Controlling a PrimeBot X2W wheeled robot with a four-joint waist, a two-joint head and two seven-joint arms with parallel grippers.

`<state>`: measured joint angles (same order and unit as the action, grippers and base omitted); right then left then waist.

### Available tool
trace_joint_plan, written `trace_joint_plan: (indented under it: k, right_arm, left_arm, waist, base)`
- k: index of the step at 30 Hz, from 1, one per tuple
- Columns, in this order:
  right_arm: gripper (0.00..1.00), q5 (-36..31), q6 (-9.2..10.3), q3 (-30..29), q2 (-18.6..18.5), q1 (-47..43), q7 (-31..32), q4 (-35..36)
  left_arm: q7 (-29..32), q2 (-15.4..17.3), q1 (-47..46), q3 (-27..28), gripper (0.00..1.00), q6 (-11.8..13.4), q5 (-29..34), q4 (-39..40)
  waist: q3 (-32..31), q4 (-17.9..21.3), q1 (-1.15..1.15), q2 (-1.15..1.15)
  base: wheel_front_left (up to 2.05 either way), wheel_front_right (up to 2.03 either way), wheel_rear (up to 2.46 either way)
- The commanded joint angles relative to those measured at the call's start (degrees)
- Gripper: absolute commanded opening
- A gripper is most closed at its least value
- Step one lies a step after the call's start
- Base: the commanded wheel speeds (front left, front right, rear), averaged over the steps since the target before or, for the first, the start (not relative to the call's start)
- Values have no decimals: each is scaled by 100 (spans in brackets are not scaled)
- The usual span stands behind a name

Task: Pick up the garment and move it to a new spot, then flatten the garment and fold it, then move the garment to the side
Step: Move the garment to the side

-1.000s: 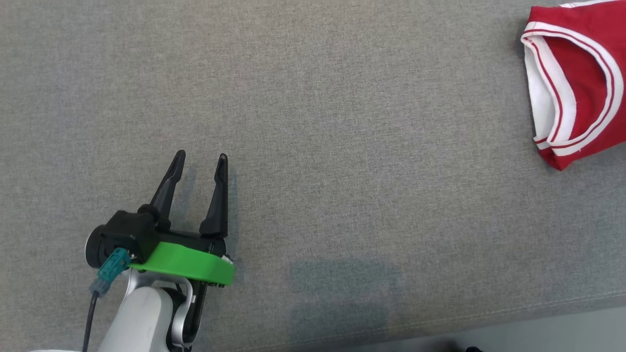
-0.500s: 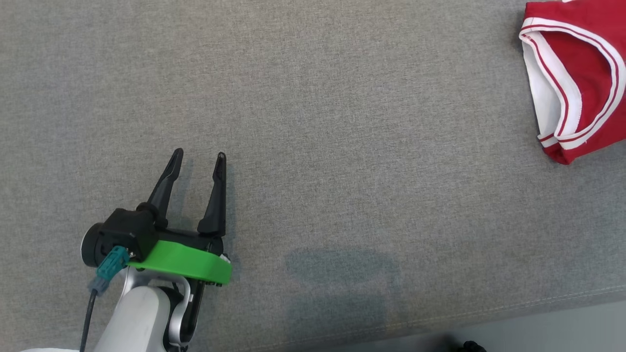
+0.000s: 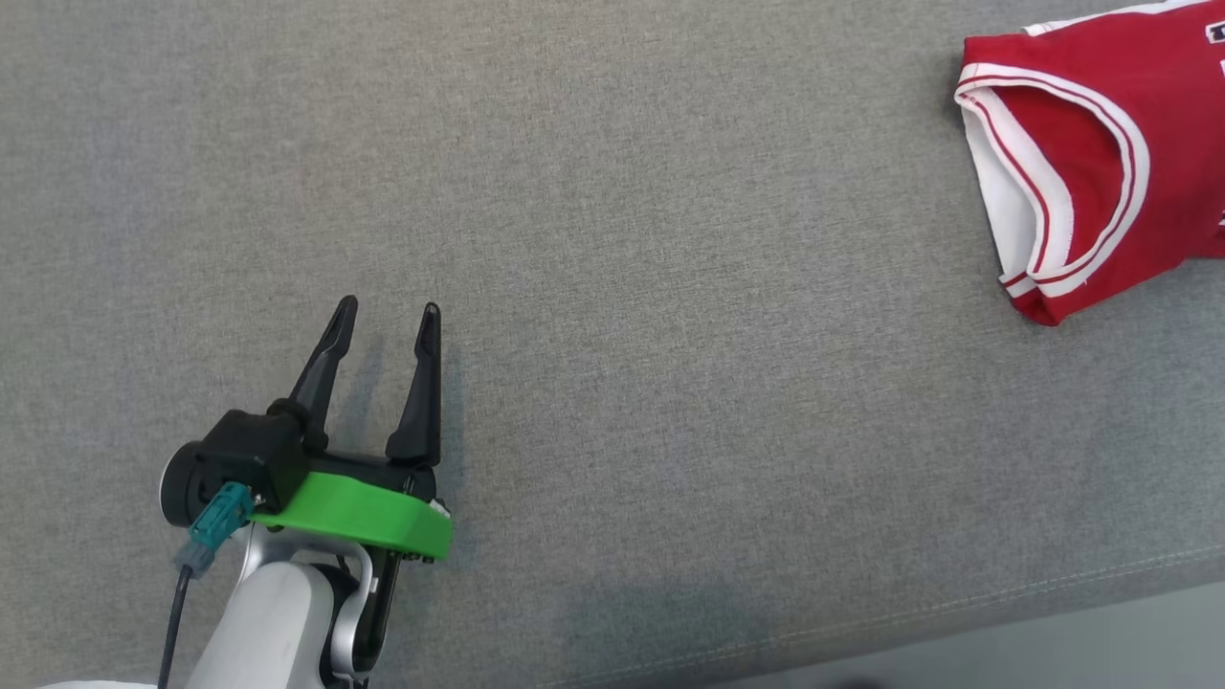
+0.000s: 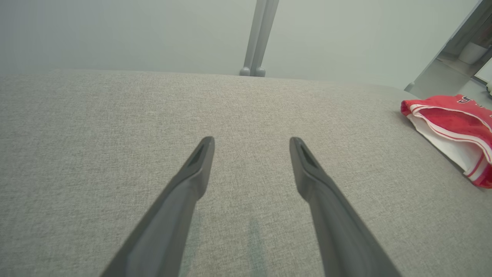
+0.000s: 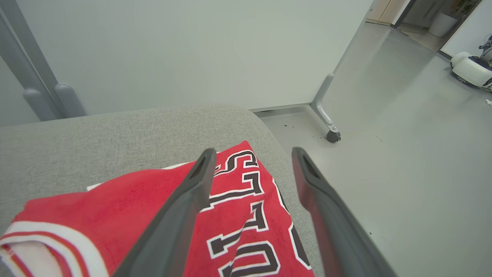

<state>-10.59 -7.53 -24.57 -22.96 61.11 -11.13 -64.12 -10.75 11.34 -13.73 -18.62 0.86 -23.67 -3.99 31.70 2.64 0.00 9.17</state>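
Turning a touch rightward, the robot now faces more of the folded red garment [image 3: 1129, 124], seemingly set aside at the grey pad's [image 3: 612, 239] right end. Right gripper [image 5: 252, 151] hangs over it, fingers spread and empty. Left gripper [image 3: 389, 306] idles well apart, likewise unclenched.

Your only readable print is on the red garment [image 5: 134, 207], in the right wrist view: big black block letters [image 5: 250, 200] edged in white, running from mid-frame to the bottom edge. You can make out an S at the top and a U at the bottom; the two angular letters between look like L's. A finger of the right tool [image 5: 253, 153] covers their left side. In the head view's upper right corner the print is a dark scrap, too small to read.
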Motion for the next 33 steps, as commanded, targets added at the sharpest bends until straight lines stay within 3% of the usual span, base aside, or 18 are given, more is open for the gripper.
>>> trace_joint_plan:
  k: [1,10,17,20,25,33]
  right_arm:
    - [100,82,9,113,19,67,-76,-20]
    - [100,866,9,1435,336,-156,-357,207]
    - [100,1734,9,2418,494,-807,-395,1084]
    - [100,2014,9,2617,567,-1089,-398,1438]
    - [100,2493,9,2897,734,-2072,-316,2614]
    - [100,2454,9,2714,1215,-3512,47,4266]
  left_arm:
    - [-43,-12,-33,-7,100,17,-33,-21]
    - [-169,-133,52,84,100,85,-194,-285]
    - [-293,-236,281,238,100,218,-311,-472]
    - [-319,-255,364,306,100,218,-383,-473]
    - [-395,-222,594,503,100,402,-337,-440]
    - [-419,-135,859,659,100,609,-218,-369]
  waist:
    - [-223,85,0,0]
    - [-957,163,0,0]
    - [-1452,120,0,0]
    - [-1562,102,0,0]
    - [-1811,33,0,0]
    - [-2023,-158,0,0]
  base:
    - [0,0,0]
    - [0,0,0]
    - [0,0,0]
    - [0,0,0]
    - [0,0,0]
    - [0,0,0]
